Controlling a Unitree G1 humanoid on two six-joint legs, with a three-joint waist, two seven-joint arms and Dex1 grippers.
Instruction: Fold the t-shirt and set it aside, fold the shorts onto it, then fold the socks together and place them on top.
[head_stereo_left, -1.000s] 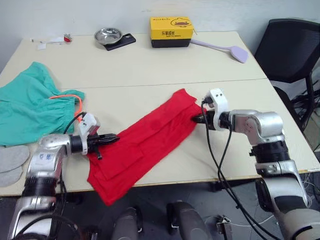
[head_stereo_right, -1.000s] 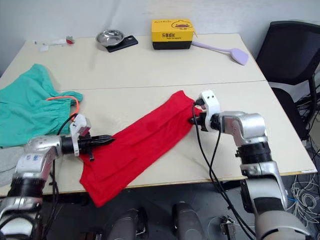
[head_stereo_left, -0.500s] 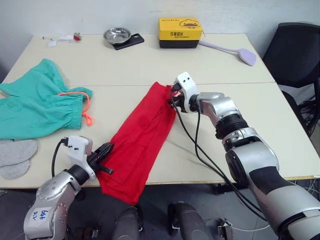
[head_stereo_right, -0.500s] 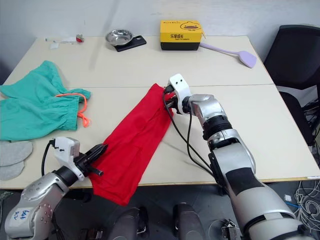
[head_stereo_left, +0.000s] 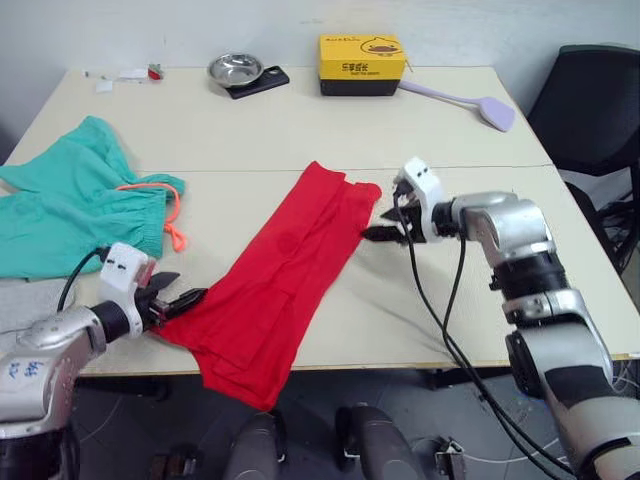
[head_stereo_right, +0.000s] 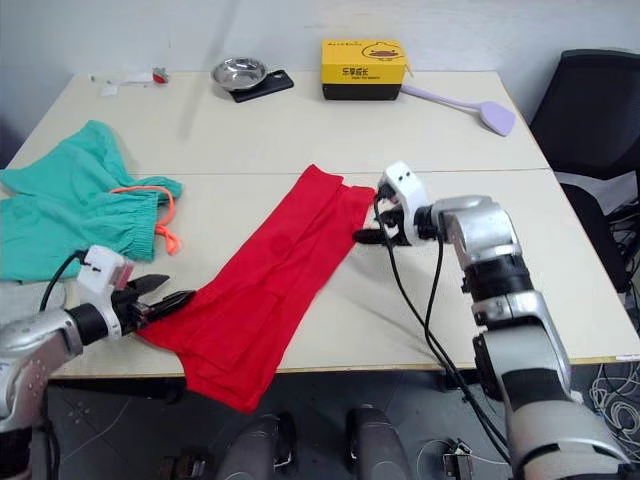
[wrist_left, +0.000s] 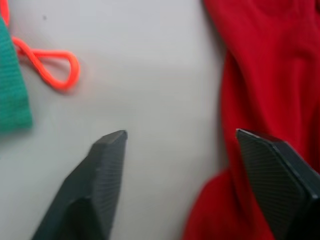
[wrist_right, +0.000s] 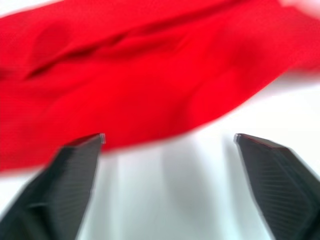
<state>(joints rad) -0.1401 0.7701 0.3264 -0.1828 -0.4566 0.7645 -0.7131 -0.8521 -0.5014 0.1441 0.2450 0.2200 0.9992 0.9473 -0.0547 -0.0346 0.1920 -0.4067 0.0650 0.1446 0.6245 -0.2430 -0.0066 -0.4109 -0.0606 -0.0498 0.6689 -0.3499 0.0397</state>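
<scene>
- Head views: t-shirt lies as a long red strip on the table, its near end over the edge. Limp, light; best pinched at its ends.
- Left wrist: left gripper spread wide, straddling the shirt's edge.
- Right wrist: right gripper wide, empty, beside the cloth.

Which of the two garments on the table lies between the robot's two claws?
The red t-shirt, folded into a long strip. It lies between the left claw and the right claw, both open. The teal-green shorts lie off to the robot's left.
</scene>
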